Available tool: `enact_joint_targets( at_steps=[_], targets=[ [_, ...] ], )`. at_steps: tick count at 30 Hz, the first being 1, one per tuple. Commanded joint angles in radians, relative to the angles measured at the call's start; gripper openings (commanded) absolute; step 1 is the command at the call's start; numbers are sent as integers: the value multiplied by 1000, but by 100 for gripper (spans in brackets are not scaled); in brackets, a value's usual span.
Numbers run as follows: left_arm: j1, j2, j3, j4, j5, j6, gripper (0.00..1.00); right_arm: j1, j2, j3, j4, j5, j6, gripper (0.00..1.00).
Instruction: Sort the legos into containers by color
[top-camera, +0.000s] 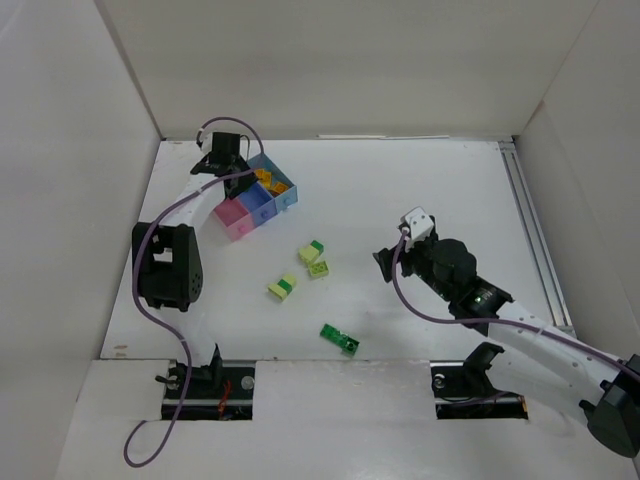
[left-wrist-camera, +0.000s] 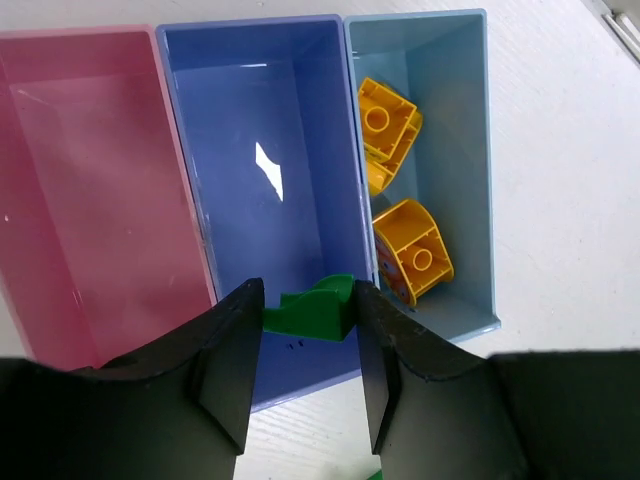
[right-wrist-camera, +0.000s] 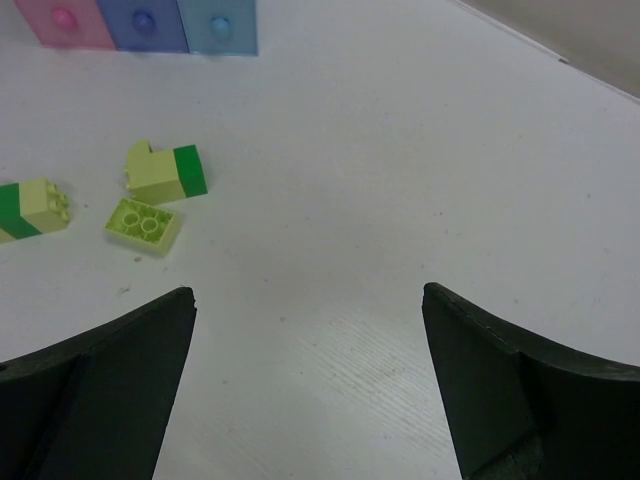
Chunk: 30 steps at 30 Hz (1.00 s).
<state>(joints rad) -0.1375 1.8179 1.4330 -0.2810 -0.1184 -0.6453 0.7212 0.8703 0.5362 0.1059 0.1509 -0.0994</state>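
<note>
Left gripper (left-wrist-camera: 307, 300) pinches a dark green brick (left-wrist-camera: 312, 310), blue bin (left-wrist-camera: 240, 120) just beneath and ahead; I'd nudge forward before releasing so it clears the near wall. Right gripper (right-wrist-camera: 308, 295) gapes wide, holding nothing

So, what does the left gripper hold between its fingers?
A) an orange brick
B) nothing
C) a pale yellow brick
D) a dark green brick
D: in the left wrist view, a dark green brick is pinched in the left gripper, above the middle blue bin.
</note>
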Motion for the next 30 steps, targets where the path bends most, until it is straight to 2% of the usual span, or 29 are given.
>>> enact_joint_targets(
  at_steps=[1,2,5,9,13,15,16,17,18,22,27,30],
  targets=[
    [21,0,64,-23,-27,15,36,1,-5,48,-8,38,20,100],
    [21,0,64,-23,-14,15,39,1,-5,48,-8,38,20,100],
    [33,0,43,-11,26,24,58,-8,-17,48,-17,38,20,100],
    [33,-9,33,14,66,45,75,-8,-37,39,-41,29,29,100],
    [33,-52,6,26,118,64,80,-8,-46,39,-97,0,29,100],
    [33,-101,-15,38,155,78,82,-8,-47,39,-139,-96,-5,100],
    [21,-123,-49,58,166,87,86,-8,-47,50,-158,-134,-17,98],
    [12,-144,-66,68,166,87,94,-8,-27,60,-190,-164,-29,98],
    [3,-187,-83,68,175,99,99,-8,-13,61,-190,-212,-29,98],
    [-74,-299,-161,59,157,99,100,26,64,71,-224,-374,-29,97],
    [-149,-439,-330,37,148,67,100,184,142,71,-249,-384,-7,96],
    [-191,-540,-420,16,137,50,100,256,174,82,-307,-330,50,96]
  ],
)
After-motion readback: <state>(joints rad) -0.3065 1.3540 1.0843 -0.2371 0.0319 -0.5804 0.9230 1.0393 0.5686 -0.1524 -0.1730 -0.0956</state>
